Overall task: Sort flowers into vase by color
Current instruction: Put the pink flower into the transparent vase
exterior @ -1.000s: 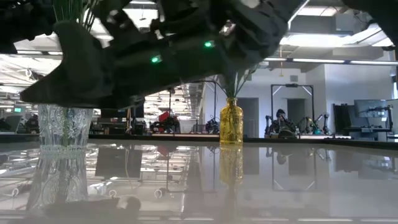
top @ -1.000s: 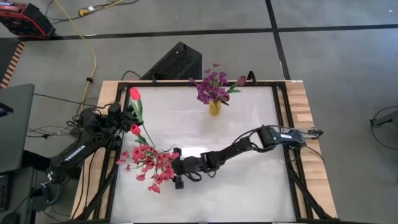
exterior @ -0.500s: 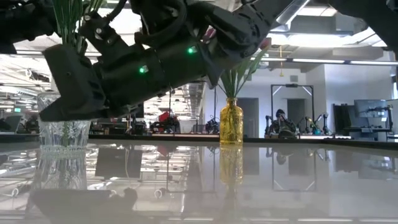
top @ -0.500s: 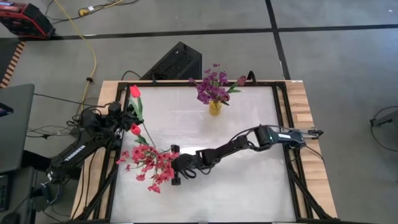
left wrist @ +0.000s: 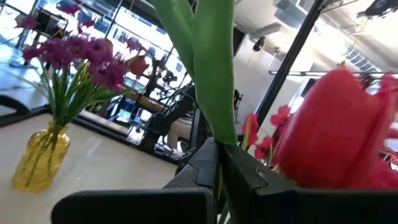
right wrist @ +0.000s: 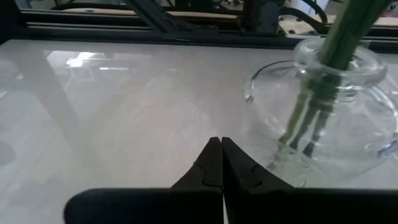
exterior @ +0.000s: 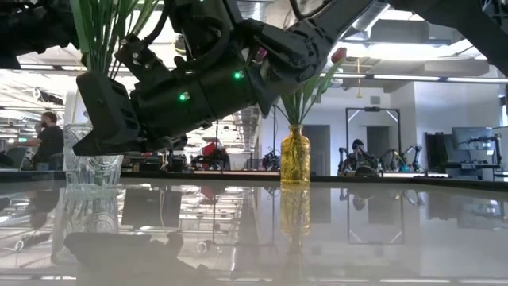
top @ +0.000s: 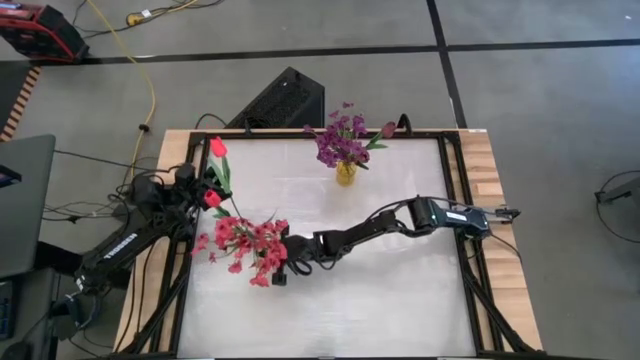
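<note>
In the clear vase (right wrist: pixel 348 118), green stems (right wrist: pixel 323 93) stand upright.

in the high view the pink-red flowers (top: pixel 247 245) cover the clear vase (right wrist: pixel 326 118) and most of the right pincer (top: pixel 279 262). the low view cuts off the blooms above that vase (only stems show). the left wrist view crops the red tulip (left wrist: pixel 339 127) at its edge, and the green stem (left wrist: pixel 208 68) runs out of view; the left pincer (left wrist: pixel 219 163) hides its lower end.
</note>
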